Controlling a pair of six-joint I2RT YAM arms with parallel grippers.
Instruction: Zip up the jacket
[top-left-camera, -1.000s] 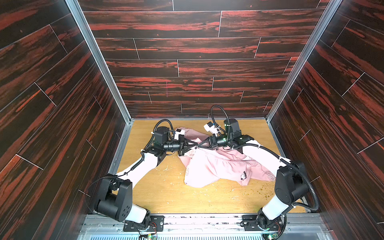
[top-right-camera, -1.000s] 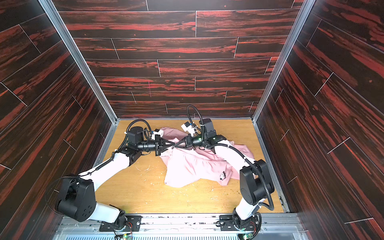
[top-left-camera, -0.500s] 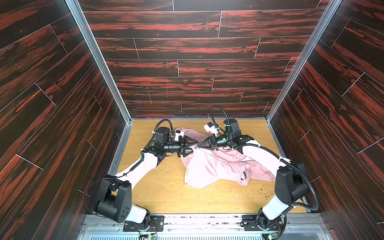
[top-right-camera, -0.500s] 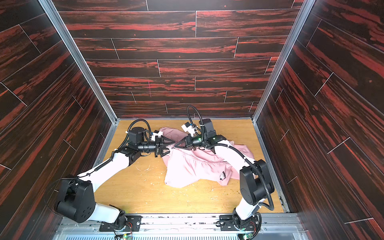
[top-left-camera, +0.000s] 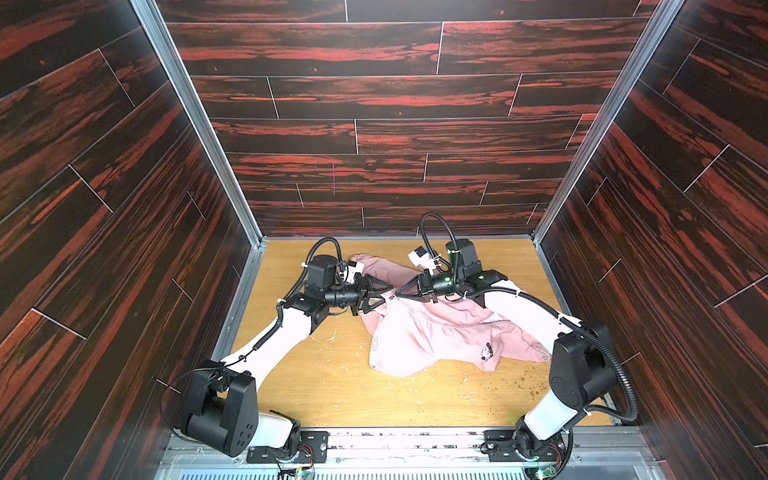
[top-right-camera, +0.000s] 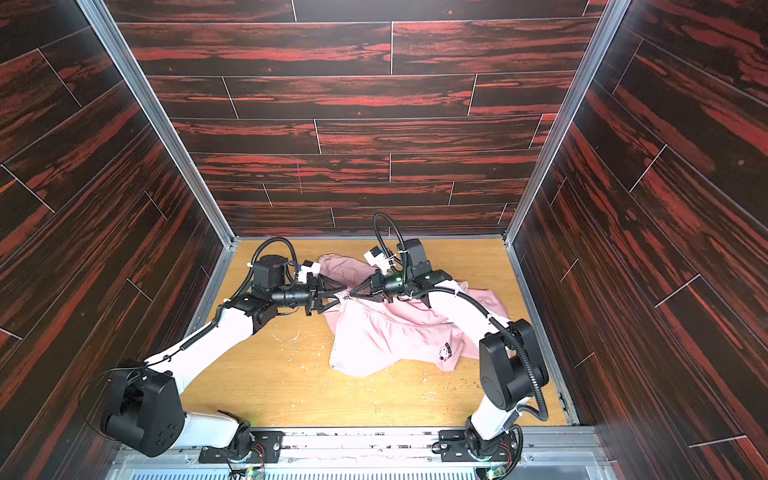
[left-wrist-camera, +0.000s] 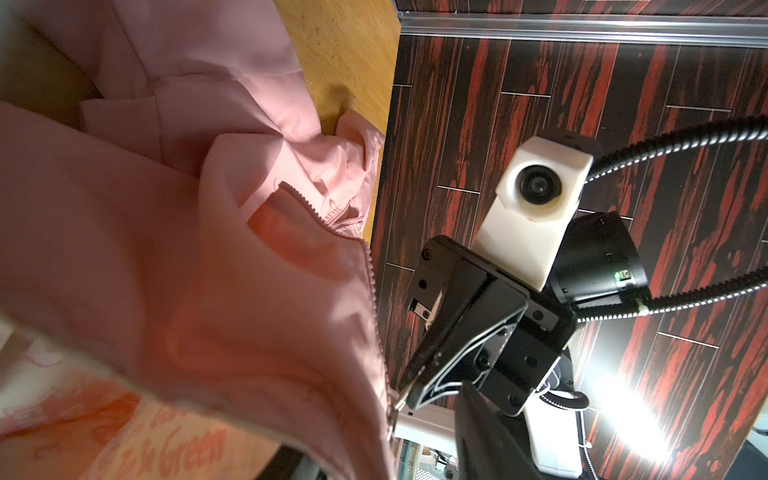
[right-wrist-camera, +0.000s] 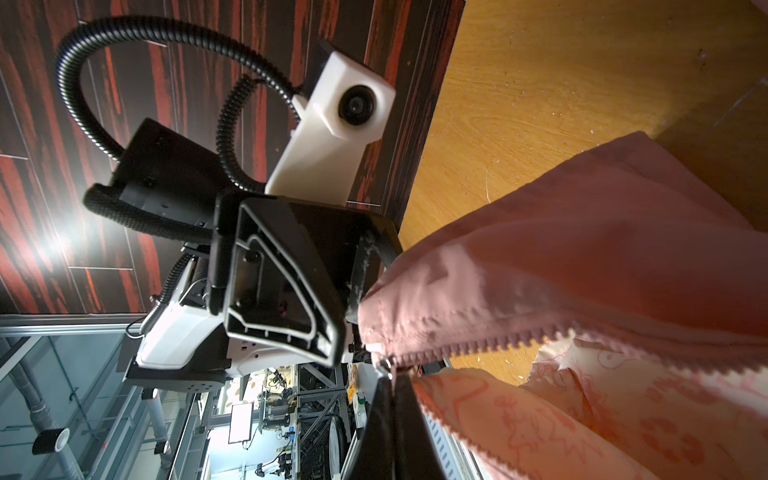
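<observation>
Nearest me, the jacket (top-left-camera: 436, 336) lies crumpled on the middle-right of the wooden table (top-left-camera: 332, 395), its near edge flat and the small dark-and-white logo (top-left-camera: 486, 353) towards the right. I judge it light, limp and a little slick. It will bunch and follow any tug rather than resist, so the slider should run only if the cloth beside it is held taut. I'd take hold on the front edge right beside the teeth, not on the loose body.

Farther in, the cloth rises to a peak where both grippers meet. The right gripper (top-left-camera: 398, 293) is closed, pinching the small metal zipper pull (right-wrist-camera: 384, 368). The left gripper (top-left-camera: 384, 297) has its jaws apart, and the jacket's front edge seems to lie between them, unclamped.

The zipper teeth (right-wrist-camera: 498, 340) part straight from the pull, so I reckon most of the run is yet to close. The cloth is matte pale pink, and the lining (right-wrist-camera: 540, 407) is paler, printed with pink drawings. Farthest off, another fold (top-left-camera: 374, 264) of the jacket lies towards the back wall.
</observation>
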